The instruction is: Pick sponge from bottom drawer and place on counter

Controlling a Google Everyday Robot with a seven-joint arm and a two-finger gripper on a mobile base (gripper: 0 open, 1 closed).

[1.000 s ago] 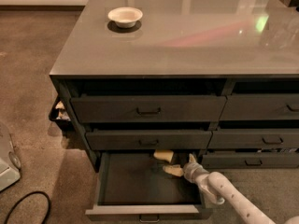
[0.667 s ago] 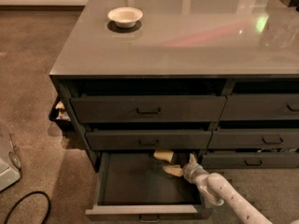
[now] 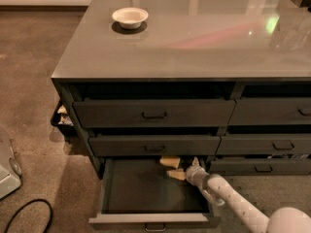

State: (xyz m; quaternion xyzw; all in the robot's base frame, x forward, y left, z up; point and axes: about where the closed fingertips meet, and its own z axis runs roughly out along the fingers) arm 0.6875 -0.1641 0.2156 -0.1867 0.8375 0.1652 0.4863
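Observation:
The bottom drawer (image 3: 146,221) of the left column is pulled out, with a dark floor. A pale yellow sponge (image 3: 170,161) lies at its back right, under the drawer above. A pale finger of my open gripper sits just in front of it. My gripper (image 3: 188,171) reaches into the drawer's back right corner from the lower right, on a white arm (image 3: 233,203). It touches or nearly touches the yellow sponge. The glossy grey counter (image 3: 194,42) is above.
A white round bowl (image 3: 129,17) stands on the counter's far left. The upper drawers (image 3: 154,113) are shut, as is the right column (image 3: 265,166). A black cable (image 3: 29,212) and a white object (image 3: 7,171) lie on the carpet at left. A dark bin (image 3: 60,120) stands beside the cabinet.

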